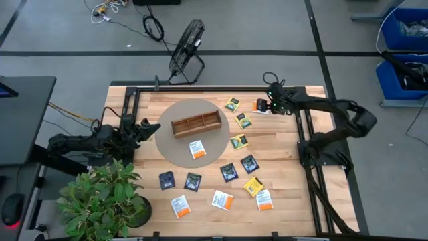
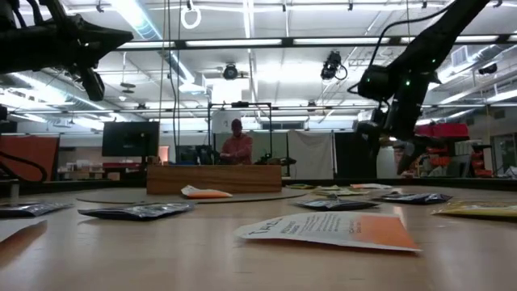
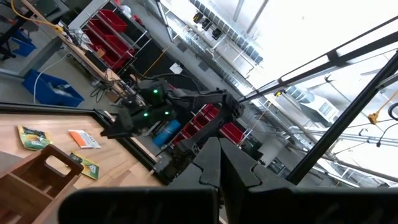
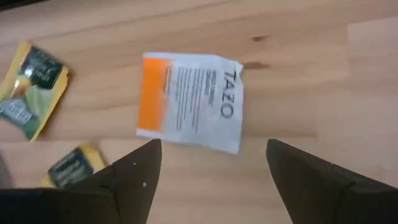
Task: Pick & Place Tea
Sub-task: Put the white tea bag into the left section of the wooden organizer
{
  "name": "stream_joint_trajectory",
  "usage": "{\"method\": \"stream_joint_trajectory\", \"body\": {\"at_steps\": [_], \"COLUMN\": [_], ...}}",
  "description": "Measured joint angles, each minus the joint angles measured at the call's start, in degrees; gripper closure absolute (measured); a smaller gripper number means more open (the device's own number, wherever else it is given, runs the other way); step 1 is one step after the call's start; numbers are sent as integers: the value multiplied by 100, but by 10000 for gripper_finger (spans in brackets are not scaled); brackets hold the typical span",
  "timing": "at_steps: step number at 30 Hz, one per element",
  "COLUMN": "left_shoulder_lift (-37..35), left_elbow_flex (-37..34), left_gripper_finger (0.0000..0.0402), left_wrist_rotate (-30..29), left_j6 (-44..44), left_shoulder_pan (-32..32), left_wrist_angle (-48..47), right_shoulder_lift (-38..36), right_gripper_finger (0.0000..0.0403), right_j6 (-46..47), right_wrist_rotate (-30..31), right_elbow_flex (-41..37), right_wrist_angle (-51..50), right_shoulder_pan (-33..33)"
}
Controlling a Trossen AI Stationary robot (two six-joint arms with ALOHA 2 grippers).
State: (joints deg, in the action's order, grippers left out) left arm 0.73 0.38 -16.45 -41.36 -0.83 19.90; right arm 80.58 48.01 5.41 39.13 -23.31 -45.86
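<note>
High view: right gripper [image 1: 262, 106] poised over a white-and-orange tea packet [image 1: 261, 106] near the counter's [image 1: 294, 201] far right edge; left gripper [image 1: 148, 129] beside the round mat [image 1: 175, 150], jaws closed and empty. Wooden tray [image 1: 196, 124] on the mat, one packet just in front of it; other packets scattered across the counter.

Right wrist view: fingers [image 4: 140, 171] spread wide, the packet [image 4: 189, 101] lying flat between them, not held.

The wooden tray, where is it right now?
In the high view, the tray sits on the round mat, left of centre, with a white-orange packet just in front.
</note>
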Motion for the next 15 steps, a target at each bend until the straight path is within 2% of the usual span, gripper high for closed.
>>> {"method": "stream_joint_trajectory", "body": {"at_steps": [6,15], "left_shoulder_lift": [0,2], "left_elbow_flex": [-2,0], "left_gripper_finger": [399,399], "left_wrist_rotate": [-7,-9], "left_j6": [-35,-44], "left_shoulder_pan": [-1,-1], "left_wrist_angle": [2,-2], "right_shoulder_lift": [576,716], "right_gripper_finger": [107,131], "right_j6": [-197,27], "right_wrist_rotate": [-110,242], "right_elbow_flex": [0,20], "right_wrist_angle": [261,528], "right_shoulder_pan": [-100,56]}}
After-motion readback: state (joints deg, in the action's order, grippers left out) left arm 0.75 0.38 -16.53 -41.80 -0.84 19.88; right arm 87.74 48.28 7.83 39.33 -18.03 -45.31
